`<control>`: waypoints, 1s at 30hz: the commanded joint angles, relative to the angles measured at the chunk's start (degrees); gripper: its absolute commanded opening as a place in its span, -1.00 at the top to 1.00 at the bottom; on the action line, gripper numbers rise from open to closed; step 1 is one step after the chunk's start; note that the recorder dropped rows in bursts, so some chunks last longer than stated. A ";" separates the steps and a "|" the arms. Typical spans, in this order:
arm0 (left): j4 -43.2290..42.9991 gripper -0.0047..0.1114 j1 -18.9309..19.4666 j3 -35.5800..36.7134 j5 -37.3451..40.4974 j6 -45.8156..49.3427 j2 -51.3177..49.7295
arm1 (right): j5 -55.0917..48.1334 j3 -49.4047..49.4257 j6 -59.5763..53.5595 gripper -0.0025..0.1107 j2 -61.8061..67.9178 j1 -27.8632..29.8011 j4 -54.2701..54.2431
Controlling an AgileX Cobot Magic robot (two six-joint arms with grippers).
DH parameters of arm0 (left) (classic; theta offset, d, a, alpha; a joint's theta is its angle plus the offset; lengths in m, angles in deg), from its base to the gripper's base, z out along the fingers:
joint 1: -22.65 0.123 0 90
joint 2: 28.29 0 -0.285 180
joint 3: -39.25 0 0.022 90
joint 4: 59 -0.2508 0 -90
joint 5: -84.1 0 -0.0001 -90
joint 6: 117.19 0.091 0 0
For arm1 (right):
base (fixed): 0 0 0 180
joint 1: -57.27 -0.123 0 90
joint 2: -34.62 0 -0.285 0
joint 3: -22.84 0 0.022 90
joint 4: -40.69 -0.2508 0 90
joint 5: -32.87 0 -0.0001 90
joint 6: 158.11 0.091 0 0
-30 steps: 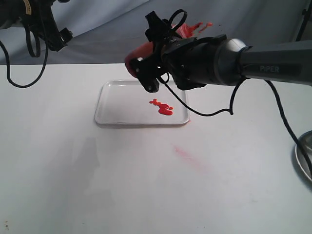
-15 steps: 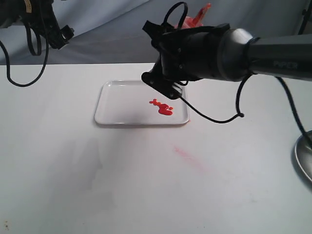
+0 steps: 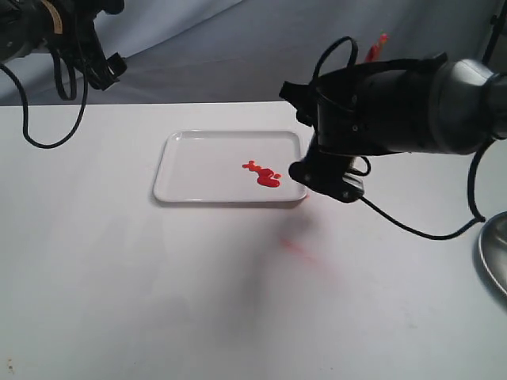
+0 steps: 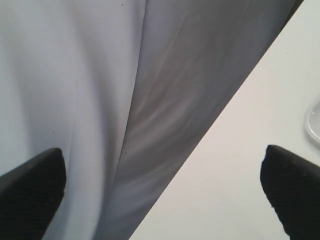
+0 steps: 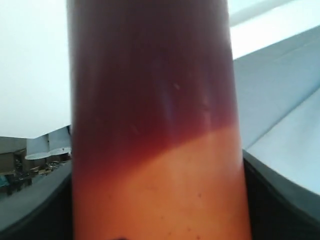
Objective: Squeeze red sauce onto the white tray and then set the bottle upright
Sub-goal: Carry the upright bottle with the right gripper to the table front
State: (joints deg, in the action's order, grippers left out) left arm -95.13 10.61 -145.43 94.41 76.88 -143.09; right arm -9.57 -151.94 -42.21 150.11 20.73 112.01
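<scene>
The right hand [image 5: 160,220] pinches the translucent, orange-stained plastic squeeze bottle [image 5: 150,100], half full of dark red sauce, in the air just right of the flat white rectangular tray [image 3: 198,170]. On the tray's right half lie glossy red sauce blobs [image 3: 265,175]. The left hand [image 4: 160,200] hangs spread wide before the grey cloth backdrop [image 4: 100,75], above the white surface [image 3: 142,301].

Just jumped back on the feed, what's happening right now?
The right end effector grips the bottle, held beside the white tray's right edge with its nozzle pointing upward. Its base is hidden behind the arm, so I can't tell whether it is set down. Red sauce already lies in a small blob on the tray. The left end effector is open and empty, raised at the back left.
</scene>
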 commanded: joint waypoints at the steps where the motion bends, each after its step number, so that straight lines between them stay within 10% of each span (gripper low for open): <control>1: 1.14 -0.89 0.10 -0.25 -3.08 -0.65 0.10 | -4.55 3.14 0.10 0.96 -1.46 2.13 2.33; 30: 6.62 -0.89 0.10 -0.25 -7.01 -2.14 0.10 | -13.22 9.54 7.69 0.96 -1.46 -0.20 0.22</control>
State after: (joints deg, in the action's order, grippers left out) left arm -89.42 10.61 -145.43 88.33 75.61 -143.09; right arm -19.57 -142.26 -35.75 149.79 20.67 109.69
